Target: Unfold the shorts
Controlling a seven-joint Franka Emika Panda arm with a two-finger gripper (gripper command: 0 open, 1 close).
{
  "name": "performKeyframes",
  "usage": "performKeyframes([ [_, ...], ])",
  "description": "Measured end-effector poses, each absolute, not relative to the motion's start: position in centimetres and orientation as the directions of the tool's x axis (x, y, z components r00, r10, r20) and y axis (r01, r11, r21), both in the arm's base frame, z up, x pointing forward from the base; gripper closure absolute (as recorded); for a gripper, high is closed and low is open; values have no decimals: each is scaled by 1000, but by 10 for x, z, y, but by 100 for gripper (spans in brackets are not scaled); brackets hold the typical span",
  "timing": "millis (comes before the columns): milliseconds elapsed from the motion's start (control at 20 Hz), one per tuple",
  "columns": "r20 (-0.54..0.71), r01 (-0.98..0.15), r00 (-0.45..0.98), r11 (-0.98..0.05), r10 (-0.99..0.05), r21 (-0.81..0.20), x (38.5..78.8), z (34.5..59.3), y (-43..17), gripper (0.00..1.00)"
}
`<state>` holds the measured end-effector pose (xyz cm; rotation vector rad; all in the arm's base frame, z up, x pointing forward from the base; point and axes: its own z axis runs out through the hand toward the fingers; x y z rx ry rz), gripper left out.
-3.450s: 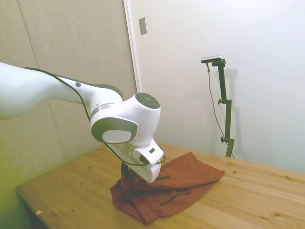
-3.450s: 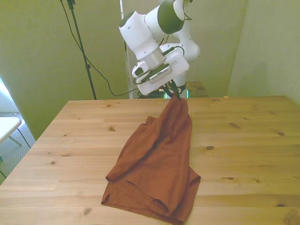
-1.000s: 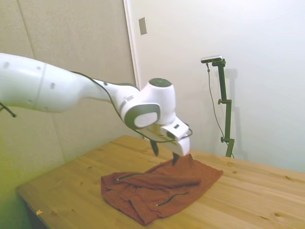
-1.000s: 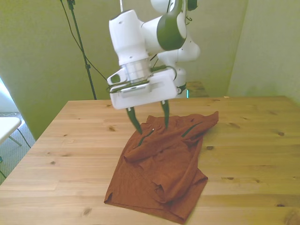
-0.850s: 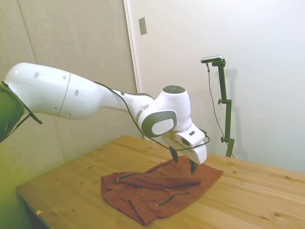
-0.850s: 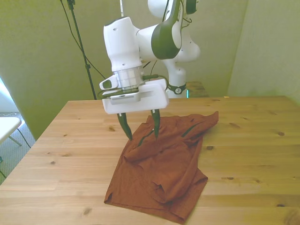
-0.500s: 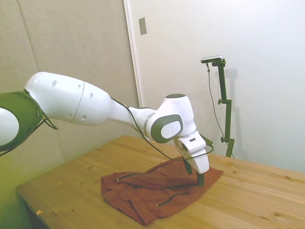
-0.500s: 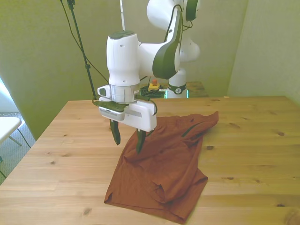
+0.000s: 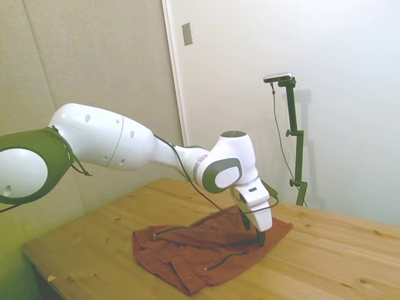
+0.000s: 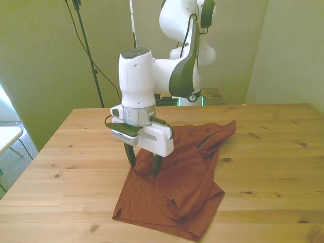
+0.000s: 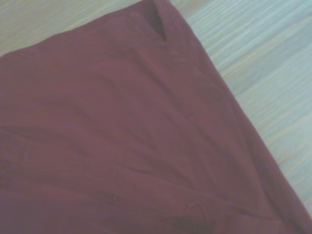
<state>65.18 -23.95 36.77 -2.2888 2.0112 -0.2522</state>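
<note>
The rust-brown shorts [image 10: 183, 178] lie partly folded on the wooden table [image 10: 268, 152], with one corner pointing to the front view's right. My gripper [image 10: 144, 161] is open and low over the shorts' edge on the front view's left. One dark finger [image 10: 131, 154] stands just outside that edge and the other is over the fabric. In the side view the gripper [image 9: 254, 229] hangs over the far part of the shorts [image 9: 187, 257], where thin dark zipper lines show. The wrist view is filled by the fabric of the shorts [image 11: 122, 136], whose straight edge runs against bare wood [image 11: 273, 73].
Bare wood of the table [image 9: 325, 262] surrounds the shorts on all sides. Walls stand behind the table.
The gripper, which held a lifted corner of the shorts 3.5 s ago, has let go. It has since swung toward the front view's left and come down to the shorts' edge.
</note>
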Motion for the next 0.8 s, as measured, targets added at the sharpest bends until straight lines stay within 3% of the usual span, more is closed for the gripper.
performKeyframes([
  [800, 66, -972, 157, -166, -985, -163, 649, 361, -240, 100],
])
